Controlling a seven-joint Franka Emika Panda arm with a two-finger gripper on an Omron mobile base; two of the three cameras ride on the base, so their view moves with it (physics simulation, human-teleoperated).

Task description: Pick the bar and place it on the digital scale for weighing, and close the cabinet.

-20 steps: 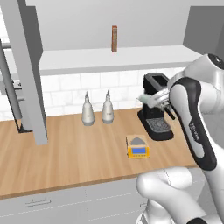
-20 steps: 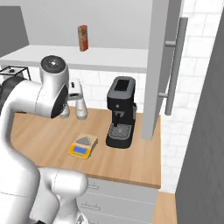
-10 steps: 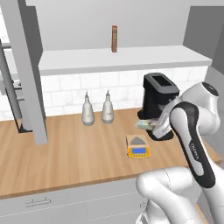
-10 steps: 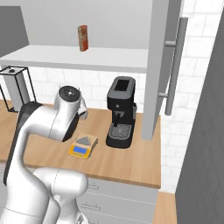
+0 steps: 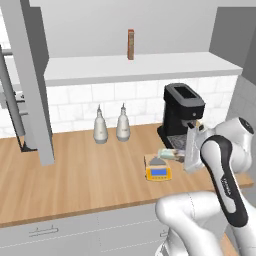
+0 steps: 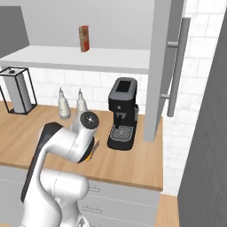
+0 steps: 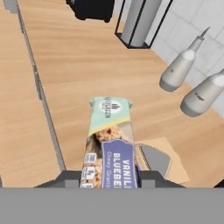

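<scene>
In your left base view, the gripper [image 5: 184, 156] sits low over the wooden counter [image 5: 75, 180], just right of the digital scale [image 5: 158, 169], with the bar [image 5: 171, 154] sticking out leftward above the scale's far right edge. Behind stand the coffee machine [image 5: 182, 115] and two bottles [image 5: 110, 124]; a red-orange box [image 5: 130, 44] stands on the shelf. The cabinet [image 5: 30, 80] door at left hangs open.

From the right base view, your arm covers most of the scale; another cabinet door [image 6: 162, 66] stands open right of the coffee machine.

In the hand view, the fingers are clamped on the bar [image 7: 109, 144], with the scale's grey plate [image 7: 155, 159] just beside and below it.
</scene>
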